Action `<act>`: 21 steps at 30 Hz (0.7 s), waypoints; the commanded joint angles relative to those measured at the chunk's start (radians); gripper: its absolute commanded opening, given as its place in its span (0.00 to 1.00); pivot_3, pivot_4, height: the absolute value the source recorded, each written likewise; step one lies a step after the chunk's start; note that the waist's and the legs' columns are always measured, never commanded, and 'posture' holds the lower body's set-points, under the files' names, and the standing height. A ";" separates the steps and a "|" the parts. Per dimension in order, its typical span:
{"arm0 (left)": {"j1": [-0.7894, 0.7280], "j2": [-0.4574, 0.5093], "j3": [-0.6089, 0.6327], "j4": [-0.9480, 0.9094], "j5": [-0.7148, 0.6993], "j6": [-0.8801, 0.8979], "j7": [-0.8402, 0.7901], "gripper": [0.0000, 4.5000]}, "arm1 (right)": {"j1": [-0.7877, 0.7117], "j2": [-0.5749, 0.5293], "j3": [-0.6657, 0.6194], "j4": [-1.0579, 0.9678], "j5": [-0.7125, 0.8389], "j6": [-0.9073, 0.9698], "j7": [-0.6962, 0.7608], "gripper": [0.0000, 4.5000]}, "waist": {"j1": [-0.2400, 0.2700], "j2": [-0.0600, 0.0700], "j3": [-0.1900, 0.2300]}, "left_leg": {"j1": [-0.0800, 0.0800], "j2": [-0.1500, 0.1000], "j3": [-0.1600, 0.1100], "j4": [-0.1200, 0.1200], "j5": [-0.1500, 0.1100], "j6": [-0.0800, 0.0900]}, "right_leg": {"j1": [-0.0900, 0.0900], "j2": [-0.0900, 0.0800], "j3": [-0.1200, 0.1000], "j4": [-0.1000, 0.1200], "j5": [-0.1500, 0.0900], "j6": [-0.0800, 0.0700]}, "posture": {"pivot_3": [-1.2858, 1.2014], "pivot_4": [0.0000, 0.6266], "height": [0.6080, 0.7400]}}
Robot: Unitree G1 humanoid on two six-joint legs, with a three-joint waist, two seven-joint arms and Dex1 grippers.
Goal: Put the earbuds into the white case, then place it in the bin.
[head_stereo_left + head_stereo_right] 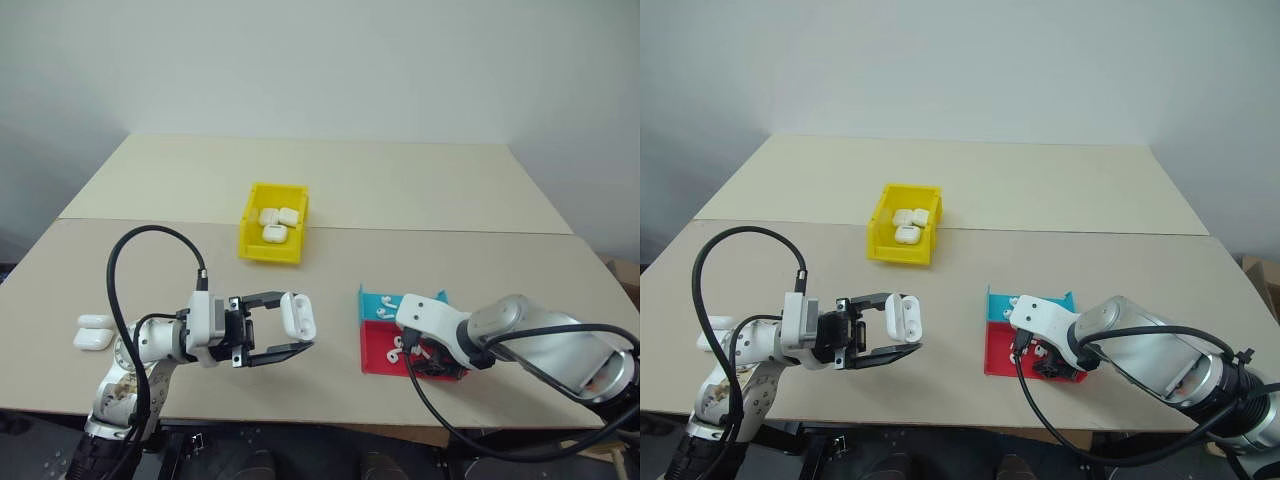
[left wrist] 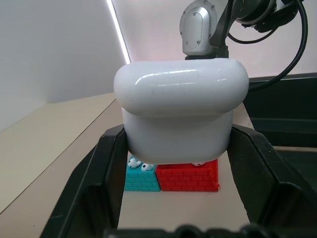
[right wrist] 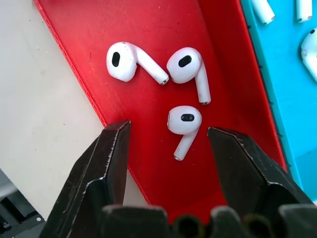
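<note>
Left gripper (image 1: 292, 328) clamped on white case (image 1: 298, 314); right gripper (image 3: 168, 148) open, poised over earbuds (image 3: 184, 125) in red tray (image 3: 163, 29). Blue tray (image 3: 282, 84) adjoining; yellow bin (image 1: 252, 240) well apart, holding three cases.

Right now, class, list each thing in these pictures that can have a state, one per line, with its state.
Left gripper: jaws shut on a white case.
White case: held above the table, lid open.
Right gripper: jaws open, over three earbuds in the red tray.
Red tray: holds three loose earbuds.
Yellow bin: holds three cases.
Two spare cases: lying on the table, closed.
</note>
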 commanded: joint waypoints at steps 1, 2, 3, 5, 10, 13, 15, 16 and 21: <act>0.001 0.014 -0.001 -0.036 0.002 -0.002 0.010 0.61 | 0.004 0.012 -0.015 0.005 -0.019 -0.001 -0.021 0.65 | 0.000 0.000 0.000 | 0.000 0.000 0.000 0.000 0.000 0.000 | 0.000 0.000 0.000 0.000 0.000 0.000 | 0.52 0.24 1.00; 0.002 0.015 -0.002 -0.036 0.002 -0.002 0.011 0.61 | 0.003 0.014 -0.015 0.008 -0.018 -0.001 -0.024 0.65 | 0.000 0.000 0.000 | 0.000 0.000 0.000 0.000 0.000 0.000 | 0.000 0.000 0.000 0.000 0.000 0.000 | 0.52 0.24 1.00; 0.002 0.017 -0.002 -0.036 0.001 -0.003 0.012 0.61 | 0.001 0.015 -0.015 0.009 -0.018 -0.001 -0.024 0.65 | 0.000 0.000 0.000 | 0.000 0.000 0.000 0.000 0.000 0.000 | 0.000 0.000 0.000 0.000 0.000 0.000 | 0.52 0.24 1.00; 0.003 0.020 -0.003 -0.037 0.001 0.000 0.015 0.61 | 0.000 0.017 -0.013 0.012 -0.021 -0.003 -0.024 0.65 | 0.000 0.000 0.000 | 0.000 0.000 0.000 0.000 0.000 0.000 | 0.000 0.000 0.000 0.000 0.000 0.000 | 0.52 0.24 1.00; 0.007 0.024 -0.008 -0.037 0.004 -0.003 0.017 0.61 | -0.001 0.021 -0.006 0.014 -0.025 -0.007 -0.023 0.65 | -0.001 0.000 0.000 | 0.000 0.000 0.000 0.000 0.000 0.000 | 0.000 0.000 0.000 0.000 0.000 0.000 | 0.52 0.24 1.00; 0.008 0.022 -0.012 -0.034 0.012 -0.005 0.021 0.61 | 0.003 0.024 -0.004 0.020 -0.030 -0.009 -0.025 0.57 | -0.001 0.000 0.000 | 0.000 0.000 0.000 0.000 0.000 0.000 | 0.000 0.000 0.000 0.000 0.000 0.000 | 0.52 0.24 1.00; 0.008 0.022 -0.013 -0.033 0.017 -0.006 0.022 0.61 | 0.004 0.026 -0.003 0.020 -0.034 -0.009 -0.026 0.46 | 0.000 0.000 0.000 | 0.000 0.000 0.000 0.000 0.000 0.000 | 0.000 0.000 0.000 0.000 0.000 0.000 | 0.52 0.24 1.00; 0.008 0.023 -0.014 -0.034 0.017 -0.004 0.021 0.61 | 0.003 0.023 0.001 0.018 -0.036 -0.012 -0.024 0.39 | 0.000 0.000 0.000 | 0.000 0.000 0.000 0.000 0.000 0.000 | 0.000 0.000 0.000 0.000 0.000 0.000 | 0.52 0.24 1.00; 0.008 0.032 -0.013 -0.042 0.008 0.012 0.023 0.61 | 0.007 0.024 -0.011 0.007 -0.028 -0.010 -0.013 0.39 | -0.001 0.000 0.000 | 0.000 0.000 0.000 0.000 0.000 0.000 | 0.000 0.000 0.000 0.000 0.000 0.000 | 0.52 0.24 1.00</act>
